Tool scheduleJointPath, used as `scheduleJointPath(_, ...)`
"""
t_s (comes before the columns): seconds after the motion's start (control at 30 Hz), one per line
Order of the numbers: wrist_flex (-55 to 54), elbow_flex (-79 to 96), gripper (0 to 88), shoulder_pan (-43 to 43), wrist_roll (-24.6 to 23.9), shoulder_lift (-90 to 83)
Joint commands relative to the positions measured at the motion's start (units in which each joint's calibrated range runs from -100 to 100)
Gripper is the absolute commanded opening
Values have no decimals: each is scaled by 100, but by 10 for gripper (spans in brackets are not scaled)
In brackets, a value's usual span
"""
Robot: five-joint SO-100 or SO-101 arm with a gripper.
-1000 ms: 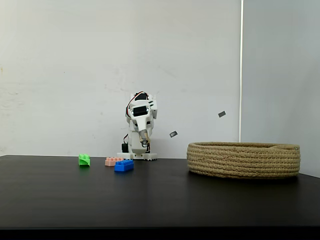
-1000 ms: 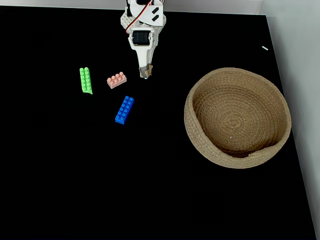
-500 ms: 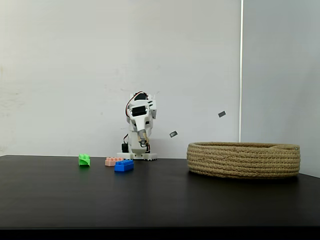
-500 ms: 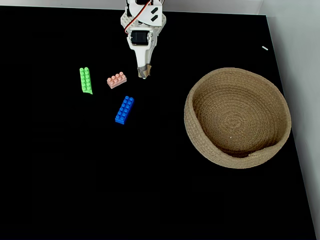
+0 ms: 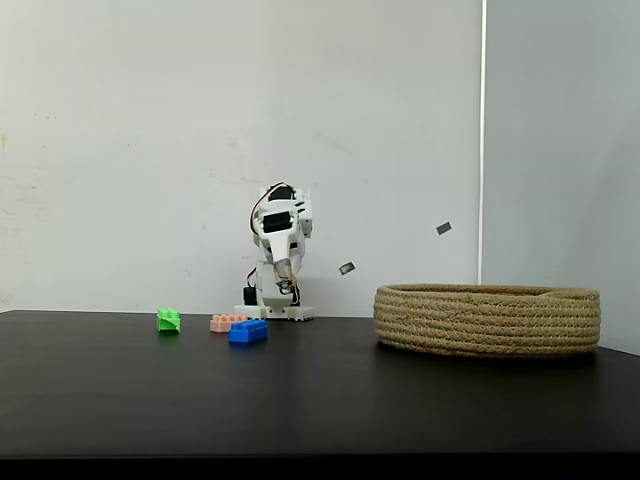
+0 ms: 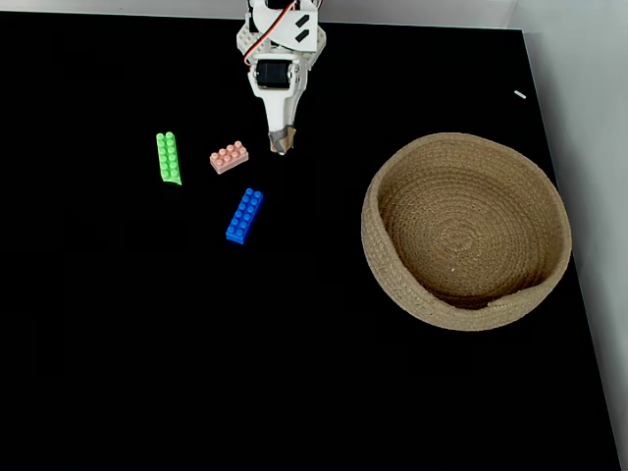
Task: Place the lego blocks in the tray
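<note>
Coiled tan rope tray (image 6: 549, 211): empty; green (image 6: 168, 157), pink (image 6: 228, 157) and blue (image 6: 243, 215) studded plastic bricks all on black tabletop (image 6: 196, 343), none placed; white hand (image 6: 281, 145) closed, holding nothing.

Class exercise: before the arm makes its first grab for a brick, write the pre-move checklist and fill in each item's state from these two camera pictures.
1. All three bricks lie free on the table, none touching: green brick, pink brick, blue brick: ok.
2. Basket holds nothing that blocks a drop: ok.
3. Gripper carries nothing: ok.
4. Gripper opened wide enough for a brick: not ok, the fingers look together.
5. Gripper clear of the pink brick beside it: ok, a gap shows in the top-down fixed view.
6. Height of the gripper above the table: cannot tell exactly.
</note>
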Motion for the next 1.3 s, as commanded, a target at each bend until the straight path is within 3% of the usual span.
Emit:
scheduleJointPath(0.0, -48, 71, 1, 65, 5, -58)
scheduleJointPath(0.4, -56, 43, 3, -17, -20, -49)
scheduleJointPath(0.63, 27, -549, 96, 74, -24, 493)
scheduleJointPath(0.9, 1235, -2063, 166, 263, 93, 966)
scheduleJointPath(1.27, 1785, -2474, 205, 791, 762, 1774)
